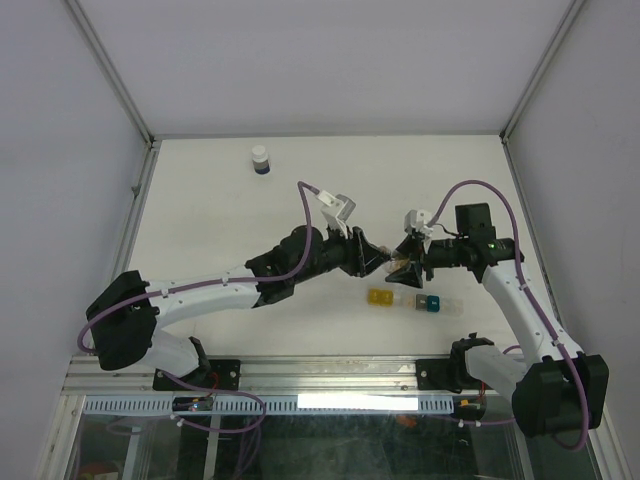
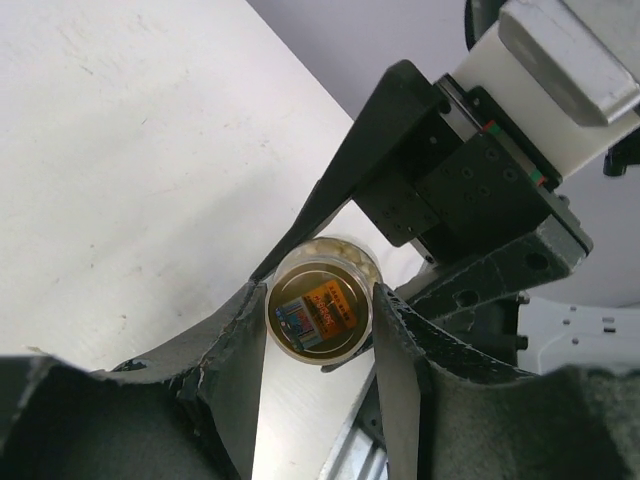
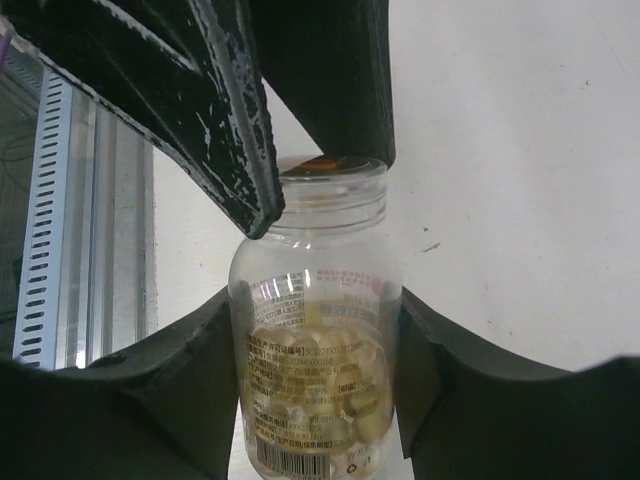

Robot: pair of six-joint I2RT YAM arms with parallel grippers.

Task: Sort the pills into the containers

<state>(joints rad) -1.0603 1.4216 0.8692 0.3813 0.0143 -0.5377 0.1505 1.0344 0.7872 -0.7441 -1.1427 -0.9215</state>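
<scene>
On the pale table point(image 1: 220, 210) the two arms meet nose to nose just right of centre, sharing one small clear vial point(image 3: 315, 330). The right gripper point(image 1: 408, 265) clamps the vial's body from both sides at a middling width, and the left gripper point(image 1: 385, 264) is closed narrowly on the lid point(image 2: 320, 315) end. The vial's long axis runs straight from one gripper to the other, lid toward the left arm, so a twist about that axis looks like what comes next. The containers point(image 1: 415, 302) are a short strip of yellow, clear, teal and clear cells, lying flat on the table just on the near side of the vial and closer to the right arm. The pills point(image 3: 310, 400), pale tan and rounded, are heaped in the vial's lower half; none show in the strip.
</scene>
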